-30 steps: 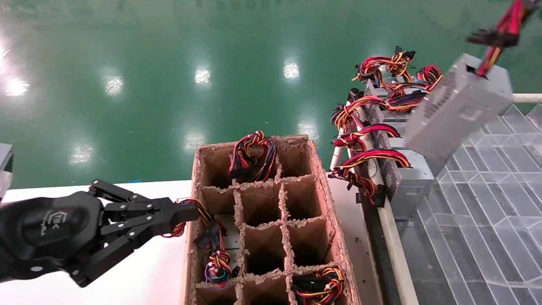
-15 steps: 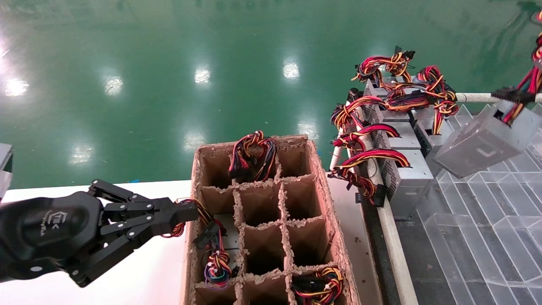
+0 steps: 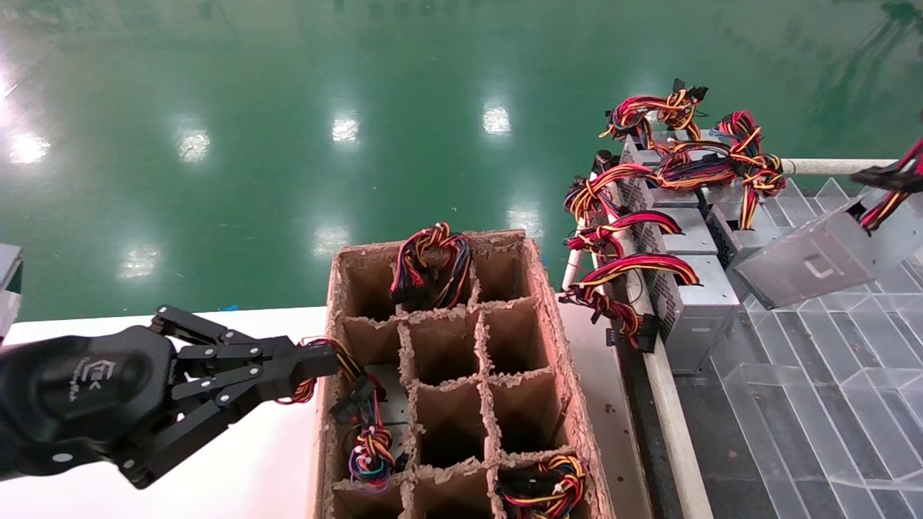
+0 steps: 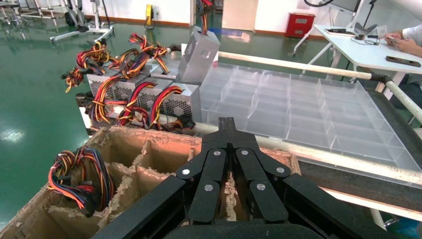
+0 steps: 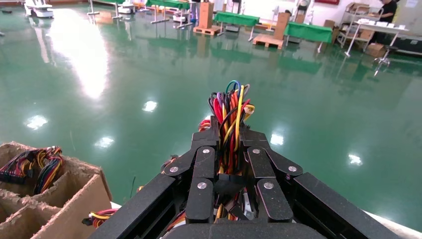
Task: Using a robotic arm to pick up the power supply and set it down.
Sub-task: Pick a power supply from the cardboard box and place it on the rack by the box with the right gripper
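A silver-grey power supply (image 3: 822, 259) hangs tilted over the clear tray at the right, and its wire bundle (image 3: 890, 191) runs up past the head view's edge. In the right wrist view my right gripper (image 5: 230, 129) is shut on that bundle of red, yellow and black wires (image 5: 230, 107). The power supply itself is mostly hidden there. The same power supply (image 4: 199, 47) shows far off in the left wrist view. My left gripper (image 3: 328, 360) is shut by the cardboard box's left wall, and nothing shows between its fingers (image 4: 226, 124).
A divided cardboard box (image 3: 551, 317) holds wire bundles in several cells. A row of similar power supplies (image 3: 689, 306) stands along the clear tray (image 3: 829, 389)'s left edge. A white rail (image 3: 829, 166) crosses behind. Green floor lies beyond.
The hanging power supply has swung right and come down toward the tray, and its wires have slid toward the right edge. The left arm has not moved.
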